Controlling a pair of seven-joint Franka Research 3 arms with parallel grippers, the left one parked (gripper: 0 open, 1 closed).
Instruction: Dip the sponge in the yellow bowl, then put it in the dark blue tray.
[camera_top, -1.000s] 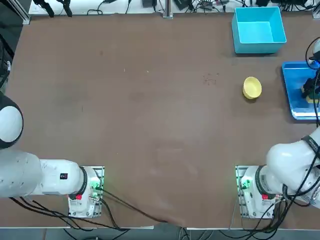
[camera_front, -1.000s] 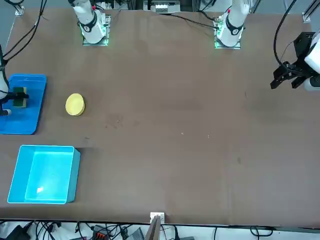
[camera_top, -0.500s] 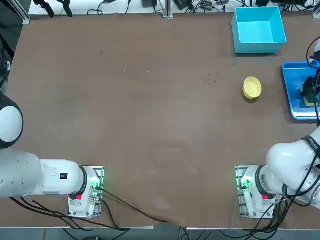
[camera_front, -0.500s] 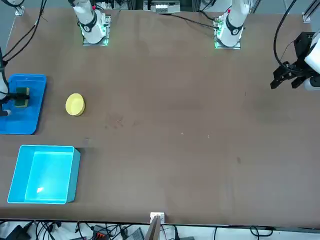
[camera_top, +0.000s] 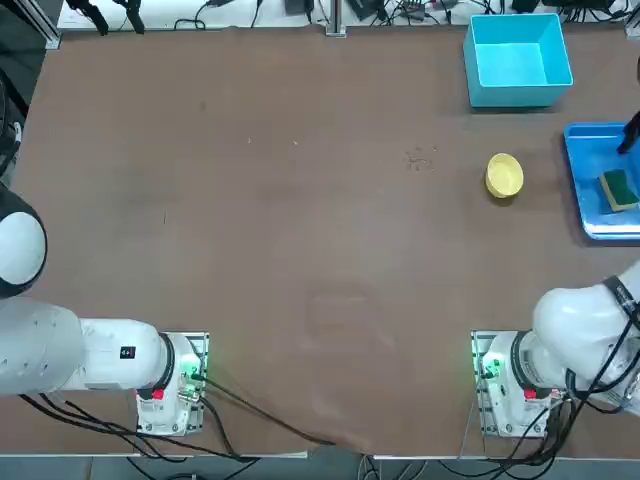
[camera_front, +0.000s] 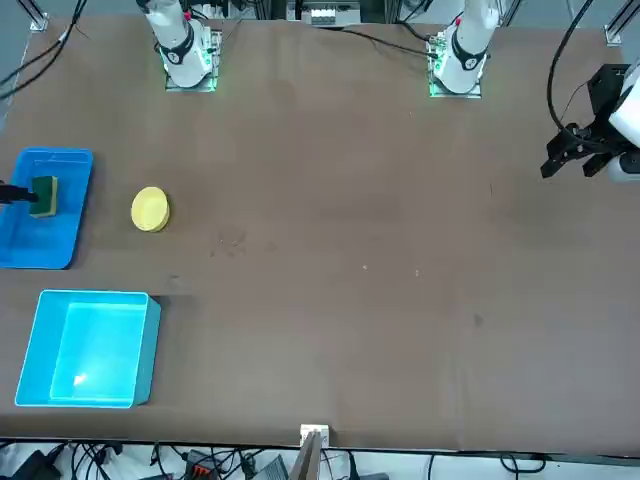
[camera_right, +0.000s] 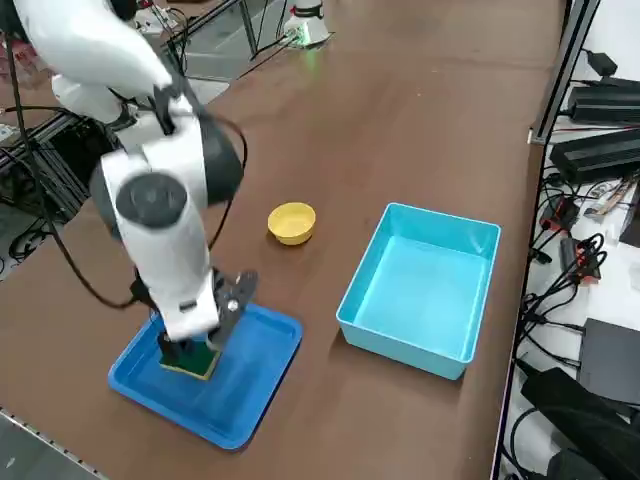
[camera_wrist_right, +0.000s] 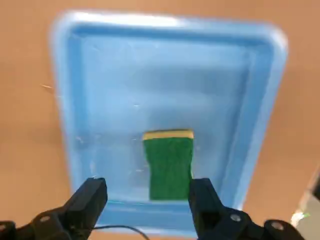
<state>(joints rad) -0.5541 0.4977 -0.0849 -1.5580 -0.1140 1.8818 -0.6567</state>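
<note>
Sponge (camera_wrist_right: 169, 167), green on top with a yellow layer beneath, lies in the blue tray (camera_right: 206, 424), green face up, close to the middle of the tray. The right claw (camera_wrist_right: 148, 192) is released and holds nothing; it stands over the tray, its two fingers spread wide with the sponge between them in the wrist view but ungripped. The yellow bowl (camera_top: 504, 176) sits on the brown surface (camera_top: 300, 250) beside the tray, apart from it. The block should be light and soft, with the green face probably rougher and stiffer than the yellow foam, and nothing about it looks fragile. If it needs moving again, pinching it across its narrower width, near the middle, should suit; too firm a squeeze would only squash it, and any dampness could make it slide a little.
</note>
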